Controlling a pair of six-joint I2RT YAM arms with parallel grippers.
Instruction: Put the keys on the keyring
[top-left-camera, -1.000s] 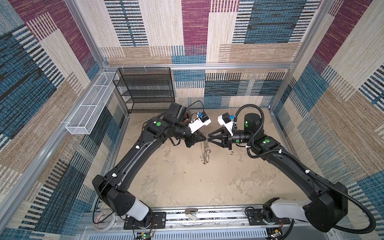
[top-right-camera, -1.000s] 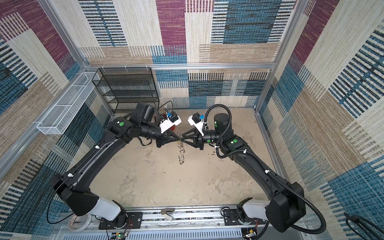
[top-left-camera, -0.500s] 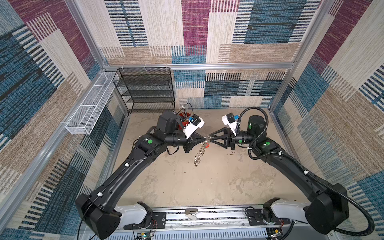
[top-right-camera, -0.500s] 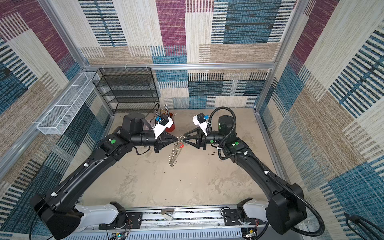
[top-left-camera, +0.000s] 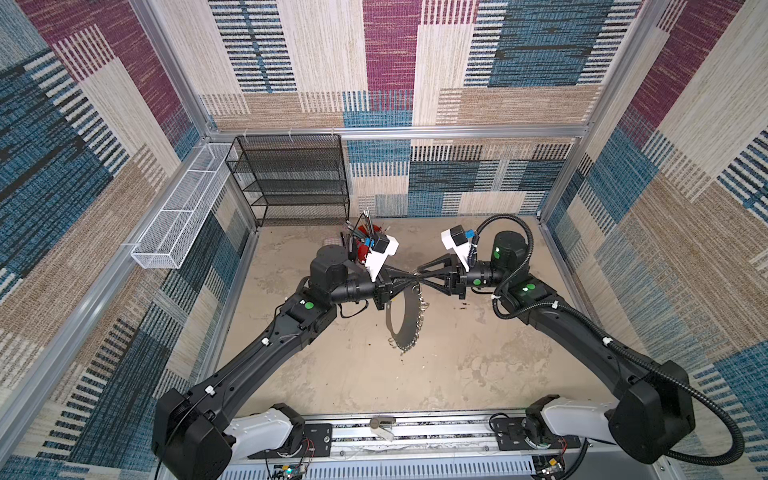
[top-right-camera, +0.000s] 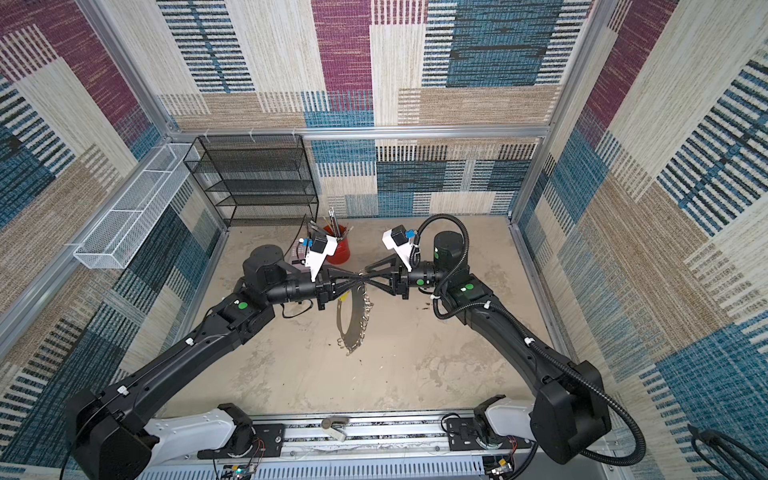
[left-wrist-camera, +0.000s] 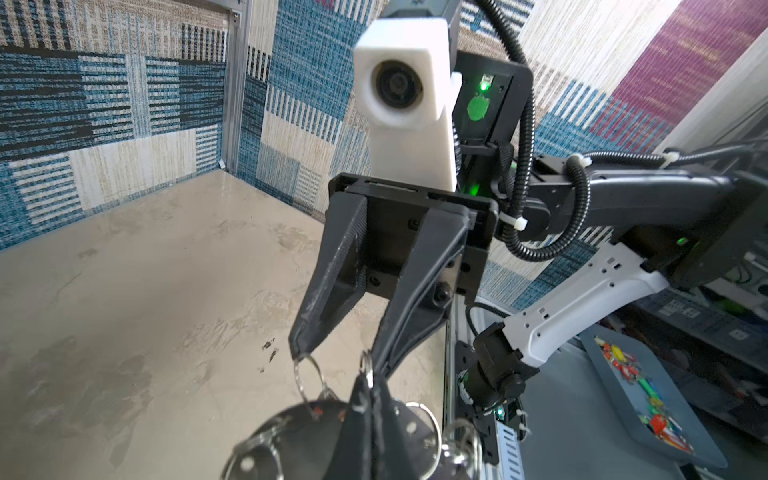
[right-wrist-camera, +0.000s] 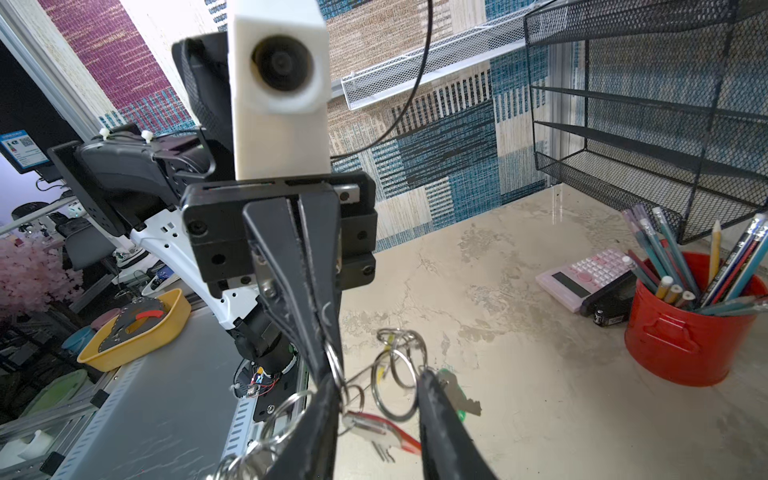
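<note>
- While the left gripper (right-wrist-camera: 328, 357) is clamped shut on the top end of the keyring (top-left-camera: 399, 322), the band hangs from it in mid-air over the middle of the table (top-left-camera: 478, 374).
- The keyring's long axis runs down from that grip and, in both top views, slants toward the near edge. Its row of split rings (top-right-camera: 365, 318) lines the edge turned toward the right arm's side. Whether the low end touches the table I cannot tell.
- The right gripper (left-wrist-camera: 340, 357) meets the left one nose to nose. Its jaws stand part way apart and pinch nothing that I can make out, though one fingertip (left-wrist-camera: 306, 336) touches a ring at the band's top.
- The red-tagged key (right-wrist-camera: 384, 430) lies close by the right gripper's fingers among the rings, and the green-tagged key (right-wrist-camera: 455, 401) sits against the other finger. I cannot tell whether either is already threaded on.
- The right arm is the free one, and the rings face it, so the coming move likely turns on lining its jaws up with the single ring between them.
</note>
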